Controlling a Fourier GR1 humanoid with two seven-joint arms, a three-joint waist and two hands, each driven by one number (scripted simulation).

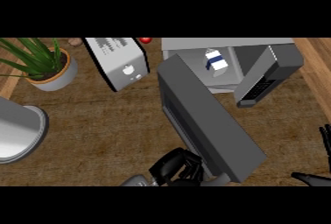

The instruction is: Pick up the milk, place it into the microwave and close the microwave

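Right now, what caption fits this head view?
White-and-blue milk carton inside the open grey microwave; left robot hand at its door.

The counter (97,131) is showing matt wood grain; the microwave door (207,127) is presenting a smooth dark grey finish; the left hand (174,166) is showing glossy black plastic

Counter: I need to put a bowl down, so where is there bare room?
Widest bare patch: the counter between the plant pot, the grey round vessel and the open microwave door. A smaller strip lies right of the door, below the microwave, toward the right hand. Crowded: the back edge and around the left hand.
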